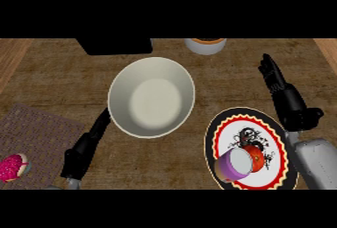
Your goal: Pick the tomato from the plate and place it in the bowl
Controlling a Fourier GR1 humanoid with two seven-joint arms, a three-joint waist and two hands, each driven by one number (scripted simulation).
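Observation:
A cream bowl point(151, 97) stands in the middle of the counter with nothing in it. To its lower right lies a plate point(227, 124) with a black and red rim and a dark drawing on its white middle. On the plate's near part sits the red tomato point(257, 159), pressed against a purple cup-like thing point(232, 165) that hides its left side. My right hand point(283, 93) stretches up along the plate's right side, fingers straight, holding nothing and past the tomato. Left of the bowl my left hand point(82, 149) lies open, its fingertips by the bowl's rim.
A black box point(113, 46) and a white container with brown contents point(205, 45) stand at the counter's far edge. A woven mat point(36, 131) covers the lower left, with a pink-sprinkled doughnut point(12, 167) on it.

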